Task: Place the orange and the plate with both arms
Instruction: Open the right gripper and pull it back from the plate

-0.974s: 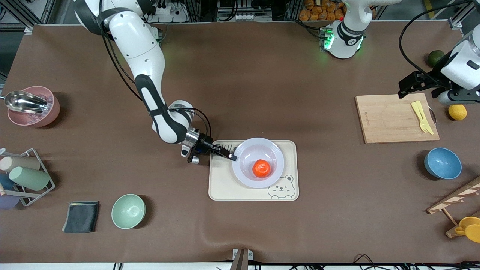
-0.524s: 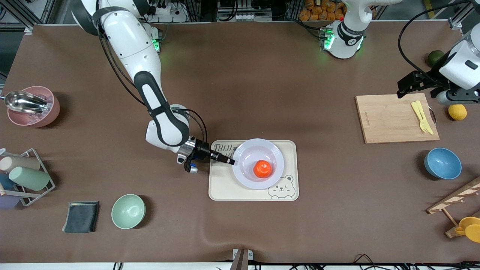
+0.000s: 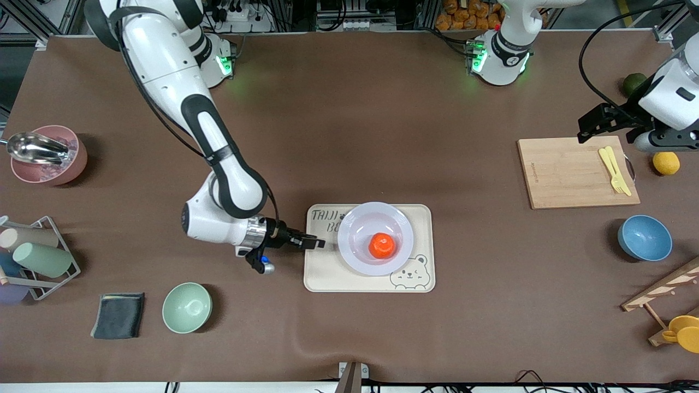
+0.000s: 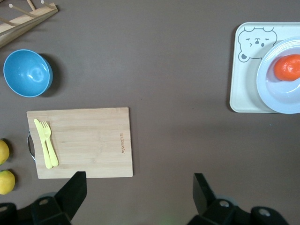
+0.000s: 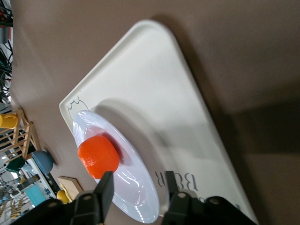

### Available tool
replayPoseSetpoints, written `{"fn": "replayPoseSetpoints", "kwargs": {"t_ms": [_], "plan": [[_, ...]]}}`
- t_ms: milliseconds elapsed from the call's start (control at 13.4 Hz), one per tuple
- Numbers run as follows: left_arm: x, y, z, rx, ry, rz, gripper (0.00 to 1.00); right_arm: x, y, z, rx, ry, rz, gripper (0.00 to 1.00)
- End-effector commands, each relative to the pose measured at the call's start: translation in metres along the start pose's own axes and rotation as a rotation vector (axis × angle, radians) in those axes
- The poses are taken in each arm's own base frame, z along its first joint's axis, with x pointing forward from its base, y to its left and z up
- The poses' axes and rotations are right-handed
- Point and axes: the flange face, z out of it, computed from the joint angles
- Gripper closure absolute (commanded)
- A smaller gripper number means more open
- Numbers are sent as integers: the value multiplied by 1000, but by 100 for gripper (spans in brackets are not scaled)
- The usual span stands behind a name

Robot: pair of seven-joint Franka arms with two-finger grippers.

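Observation:
The orange [image 3: 381, 245] lies in the well of the pale lavender plate [image 3: 357, 222], which sits on the cream bear-printed tray [image 3: 327, 273]. My right gripper [image 3: 318, 242] is open and empty, low over the tray's edge at the right arm's end, a short gap from the plate's rim. In the right wrist view its fingers [image 5: 105, 187] frame the plate [image 5: 126, 178] and the orange [image 5: 97, 156]. My left gripper [image 3: 596, 122] waits open and empty above the table beside the cutting board. Its wrist view shows the orange [image 4: 288, 67] and the plate [image 4: 276, 93].
A wooden cutting board [image 3: 576, 172] carries a yellow fork and knife [image 3: 614, 169], with a lemon [image 3: 666, 162] and a dark green fruit [image 3: 633, 83] near it. A blue bowl [image 3: 644, 237], a green bowl [image 3: 187, 307], a pink bowl [image 3: 48, 154], a cup rack [image 3: 35, 256] and a dark cloth [image 3: 118, 315] stand around.
My right gripper has drawn back off the plate's rim toward the right arm's end of the table. The plate and orange stay on the tray. The left arm has barely moved.

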Motion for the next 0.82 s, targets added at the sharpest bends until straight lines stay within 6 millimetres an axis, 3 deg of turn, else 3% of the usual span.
{"fn": "replayPoseSetpoints", "kwargs": {"t_ms": [0,150,300,524,749], "plan": [[0,1,-4,-20,10,-3,0,21,10,-55,-81,-32,-32,18],[0,-4,-4,-20,7,-14,0,37,20,-94,-173,-66,-86,18],[1,-9,-4,-21,9,-23,0,48,28,-132,-225,-97,-111,8],[3,-12,0,-21,0,-27,0,65,43,-180,-316,-103,-157,2],[2,-14,-6,-12,12,-49,0,73,61,-211,-313,-148,-198,0]]}}
